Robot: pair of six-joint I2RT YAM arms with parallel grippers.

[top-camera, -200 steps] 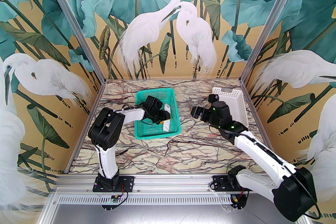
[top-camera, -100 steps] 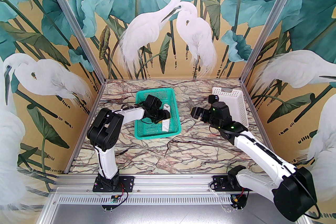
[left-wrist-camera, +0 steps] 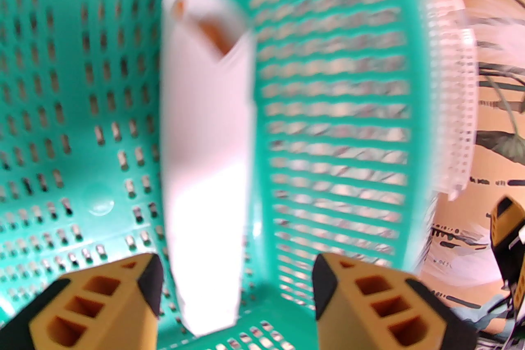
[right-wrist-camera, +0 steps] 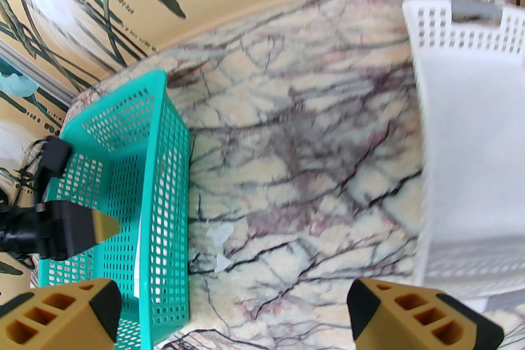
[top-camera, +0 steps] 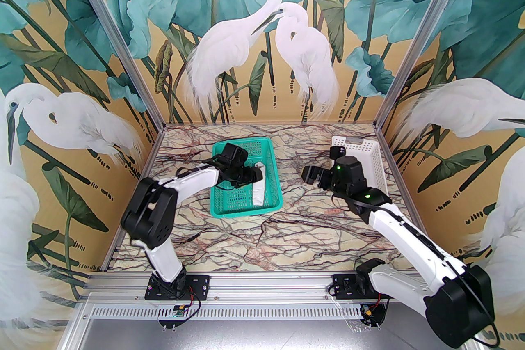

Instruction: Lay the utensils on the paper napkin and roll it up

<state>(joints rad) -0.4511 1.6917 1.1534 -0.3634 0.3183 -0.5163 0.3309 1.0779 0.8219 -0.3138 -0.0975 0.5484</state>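
The paper napkin [left-wrist-camera: 205,159] is found rolled, laid lengthwise on the floor of the green basket [left-wrist-camera: 336,94], just beside its right wall. The utensils [left-wrist-camera: 213,32] are seen as orange tips inside the roll's far, open end. The left tool [left-wrist-camera: 237,284] is held over the roll's near end, released, with no grip on the paper. The right tool [right-wrist-camera: 234,301] is spread wide and empty above the counter [right-wrist-camera: 295,159], between the green basket and the white basket [right-wrist-camera: 459,32]
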